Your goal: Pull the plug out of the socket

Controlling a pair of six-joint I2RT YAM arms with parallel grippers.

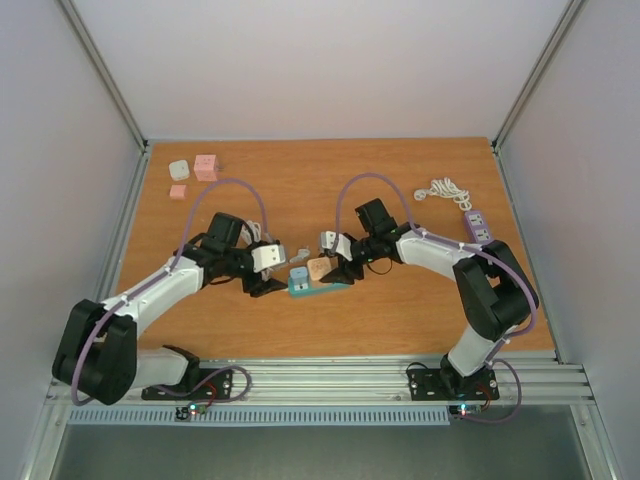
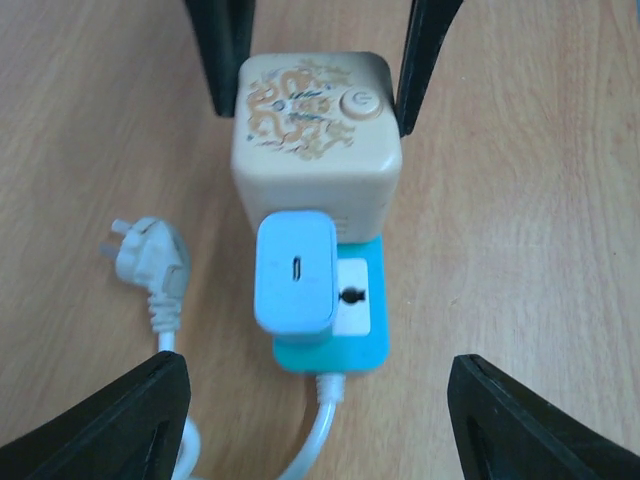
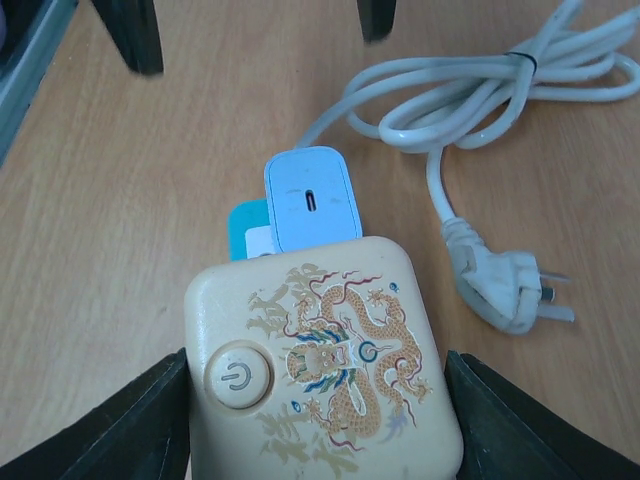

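**Mia:** Where is the plug?

**Ben:** The beige dragon cube (image 2: 315,130) sits on the teal socket strip (image 2: 365,345). They are near the middle of the table (image 2: 530,250), a bit closer to the near edge. I think the cube is the plug to pull. A blue charger (image 2: 295,270) is in the strip too, right next to the cube.

**Mia:** What could go wrong?

**Ben:** The strip looks light. If the cube goes up and nothing holds the strip down, the whole strip may lift with it. Then the plug won't come out. The blue charger is so close that it could get bumped. And if the pull is crooked, the cube could slip out of the fingers.

**Mia:** Who is holding what?

**Ben:** The right gripper (image 3: 316,365) has one finger on each side of the cube, pressed against it. It looks like a good hold. The left gripper (image 2: 320,365) is wide open. Its fingers stand on both sides of the strip's cord end, not touching it. It holds nothing.

**Mia:** Anything else close by?

**Ben:** A loose white plug (image 2: 150,260) lies on the table beside the strip. Its white cord (image 3: 470,90) is looped up near it.
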